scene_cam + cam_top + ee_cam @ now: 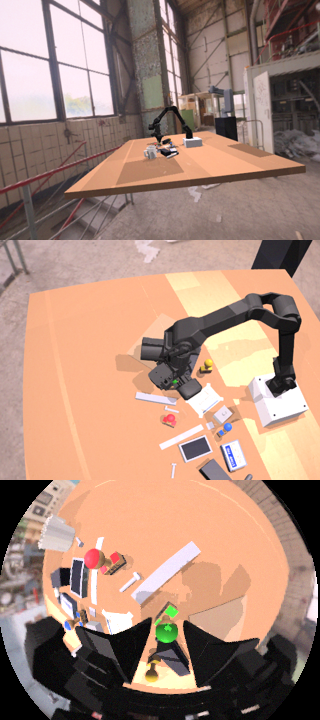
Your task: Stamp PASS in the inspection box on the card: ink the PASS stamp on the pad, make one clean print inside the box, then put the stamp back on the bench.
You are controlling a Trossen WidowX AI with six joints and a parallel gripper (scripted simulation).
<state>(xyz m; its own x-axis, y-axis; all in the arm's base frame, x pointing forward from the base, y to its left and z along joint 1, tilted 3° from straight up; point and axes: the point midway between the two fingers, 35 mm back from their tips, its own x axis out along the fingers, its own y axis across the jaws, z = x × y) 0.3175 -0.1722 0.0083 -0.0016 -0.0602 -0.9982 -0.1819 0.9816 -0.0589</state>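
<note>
A green-knobbed stamp [175, 381] [166, 634] stands on the bench between my fingers. My gripper [175, 383] [167, 621] [158, 139] is lowered over it, fingers half open on either side; I see no closing grip on it. The white card [206, 400] [119, 622] with its marked box lies just right of the gripper. The ink pad [195, 448] [78, 576], a white frame with a dark inside, lies nearer the front. A blue-labelled "STAMP PAD" box [233, 454] lies to its right.
Other stamps stand around: red [169, 419] [94, 559], yellow [206, 365] [152, 674], blue [225, 429]. White bars [155, 398] [181, 437], small bolts, a grey block [222, 414] and a dark slab [213, 469] lie nearby. A white mug [150, 151] stands in front. The arm's white base [280, 400] is on the right.
</note>
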